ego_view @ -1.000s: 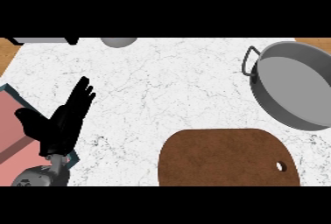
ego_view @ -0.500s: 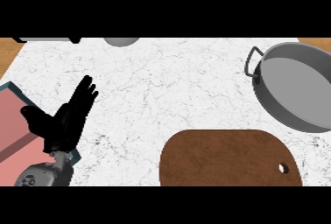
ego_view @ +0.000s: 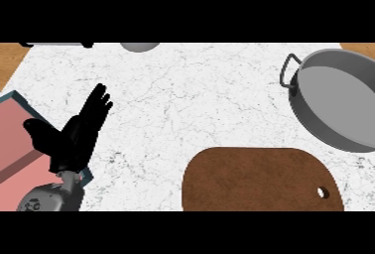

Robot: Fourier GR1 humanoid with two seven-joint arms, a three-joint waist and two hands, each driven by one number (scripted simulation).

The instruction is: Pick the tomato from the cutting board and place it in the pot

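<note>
A brown cutting board [ego_view: 256, 178] lies at the lower middle-right of the counter, with a small hole near its right end. No tomato shows on it or anywhere else in the head view. A grey pot [ego_view: 333, 101] with a dark handle stands at the right edge, partly cut off; its inside looks bare. My left hand [ego_view: 73, 136] rests at the lower left, fingers straight and pointing up, holding nothing. My right hand does not show.
A pink surface with a teal rim [ego_view: 18, 144] sits at the left edge under my left forearm. A grey round object [ego_view: 139, 46] and a dark-footed item [ego_view: 55, 44] peek in at the top. Wood edges the counter's corners.
The view has shifted slightly, so the pot and board sit a little further right and down, and the left hand a little further right and up. The hand keeps its open pose.
</note>
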